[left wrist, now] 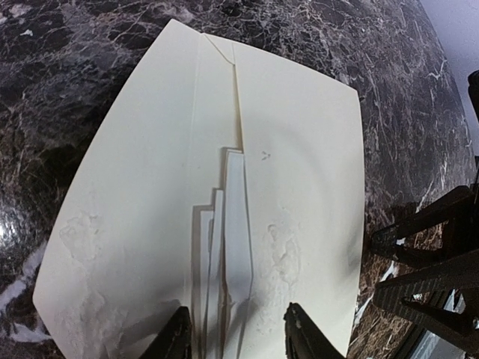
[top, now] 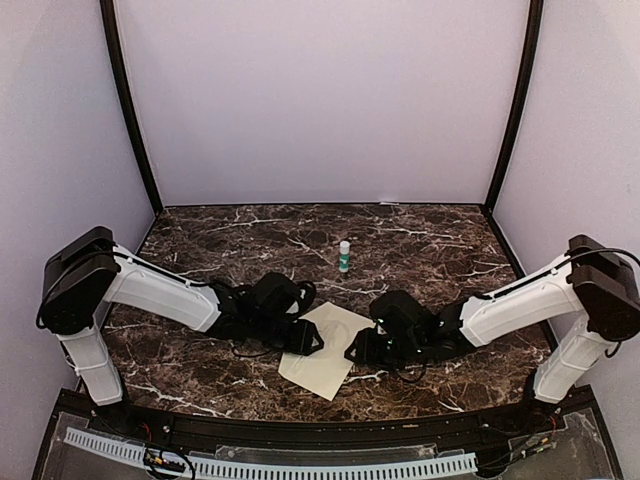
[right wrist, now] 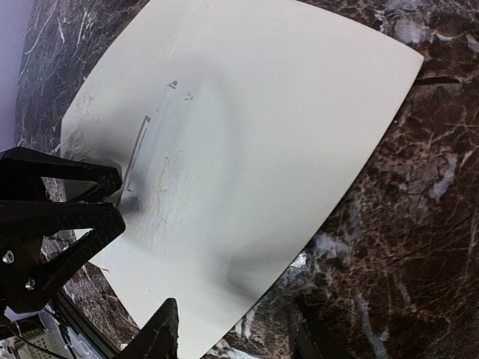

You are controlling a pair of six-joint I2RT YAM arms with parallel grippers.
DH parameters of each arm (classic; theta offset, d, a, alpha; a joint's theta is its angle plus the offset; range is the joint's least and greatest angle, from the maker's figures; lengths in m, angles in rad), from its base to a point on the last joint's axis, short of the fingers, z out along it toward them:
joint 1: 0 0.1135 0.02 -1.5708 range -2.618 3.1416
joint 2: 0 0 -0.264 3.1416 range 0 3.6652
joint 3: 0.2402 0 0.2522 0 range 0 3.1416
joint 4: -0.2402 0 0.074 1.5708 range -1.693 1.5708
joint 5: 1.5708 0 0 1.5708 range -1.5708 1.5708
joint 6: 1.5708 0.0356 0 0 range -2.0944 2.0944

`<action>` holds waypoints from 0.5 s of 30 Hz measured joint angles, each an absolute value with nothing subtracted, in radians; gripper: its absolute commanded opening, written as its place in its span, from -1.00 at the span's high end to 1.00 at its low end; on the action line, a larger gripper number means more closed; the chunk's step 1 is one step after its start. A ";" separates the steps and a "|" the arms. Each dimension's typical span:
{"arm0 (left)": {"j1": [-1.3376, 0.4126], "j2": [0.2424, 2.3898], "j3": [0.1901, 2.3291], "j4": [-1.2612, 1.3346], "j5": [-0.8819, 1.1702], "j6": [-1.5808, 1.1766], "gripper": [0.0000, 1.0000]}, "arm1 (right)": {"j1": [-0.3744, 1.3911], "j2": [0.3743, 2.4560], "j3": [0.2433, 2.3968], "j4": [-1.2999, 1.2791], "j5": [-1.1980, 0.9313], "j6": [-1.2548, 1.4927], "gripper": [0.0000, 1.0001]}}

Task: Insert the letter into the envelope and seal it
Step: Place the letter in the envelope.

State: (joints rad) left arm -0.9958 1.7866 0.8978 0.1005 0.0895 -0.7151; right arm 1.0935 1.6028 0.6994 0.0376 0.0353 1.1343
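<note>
From here I see the envelope lying flat on the dark marble table, turned slantwise, cream-beige and rectangular. Its paper is puckered in rough blotches on both sides of the middle seam, with a tiny faint emblem just beside that seam. On the envelope, along the seam, lies a narrow, whiter, folded strip that I take for the letter; I cannot tell whether any of it is tucked inside. My left pincer hangs low over the middle of the envelope's left side with its fingers apart, the strip between them but not pinched. My right pincer is at the envelope's right edge, fingers likewise spread and holding nothing. A small glue stick stands upright beyond the envelope, well apart from it.
</note>
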 measured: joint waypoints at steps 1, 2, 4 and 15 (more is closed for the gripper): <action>-0.996 1.788 0.898 0.102 0.092 -0.713 0.28 | 1.093 1.606 0.699 0.043 0.033 1.134 0.07; -0.996 1.789 0.898 0.104 0.094 -0.712 0.32 | 1.093 1.609 0.700 0.051 0.030 1.134 0.07; -0.996 1.793 0.898 0.107 0.100 -0.710 0.36 | 1.092 1.617 0.704 0.061 0.024 1.134 0.08; -0.989 1.810 0.894 0.149 0.137 -0.719 0.45 | 1.091 1.650 0.731 0.074 0.019 1.126 0.11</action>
